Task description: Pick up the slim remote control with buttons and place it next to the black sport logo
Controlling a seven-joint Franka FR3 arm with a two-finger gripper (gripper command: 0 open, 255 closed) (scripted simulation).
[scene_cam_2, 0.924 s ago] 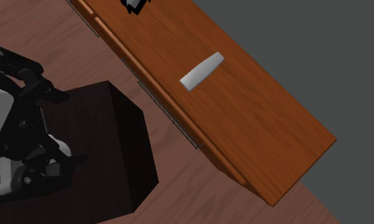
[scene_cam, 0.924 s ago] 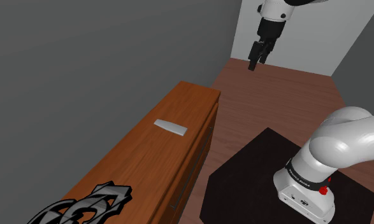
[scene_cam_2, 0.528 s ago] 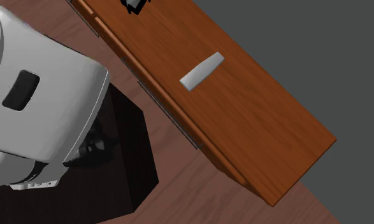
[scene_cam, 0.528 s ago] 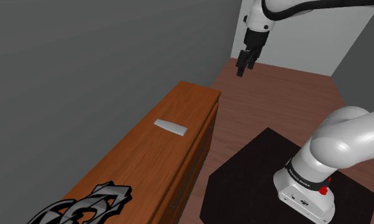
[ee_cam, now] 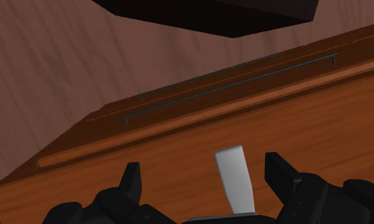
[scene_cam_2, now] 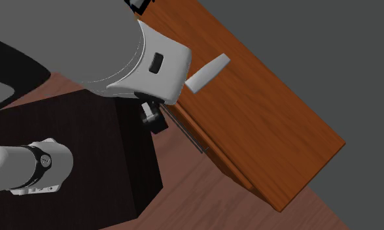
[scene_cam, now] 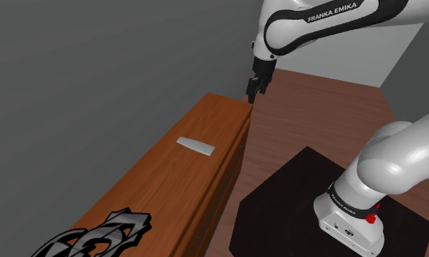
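From my station, the shoulder view has the long wooden table [scene_cam: 169, 182] running from 7 o'clock up toward 1 o'clock, with the remote [scene_cam: 196, 147] lying flat on its top about midway along. It is a slim, plain light-grey slab. The black sport logo [scene_cam: 96, 237] sits on the same top toward 7 o'clock from the remote, well apart from it, at the near end of the table. The jaws hang in the air at about 1 o'clock from the remote, near the table's far corner and clear of the wood, on the white arm [scene_cam: 329, 14] that arches over from the black stand [scene_cam: 278, 212] at 5 o'clock. In the wrist view I see the jaws standing open, the two black fingers [ee_cam: 131, 181] wide apart. The remote [ee_cam: 236, 181] shows between them on the table top below, touched by neither, so nothing is held. Beyond the remote runs a drawer front with a long thin bar handle [ee_cam: 230, 86], then the reddish wood floor [ee_cam: 51, 57]. In the second exterior view a white arm link [scene_cam_2: 151, 65] comes right up to one end of the remote [scene_cam_2: 210, 70], and a bit of the logo [scene_cam_2: 139, 5] shows at 11 o'clock from it.
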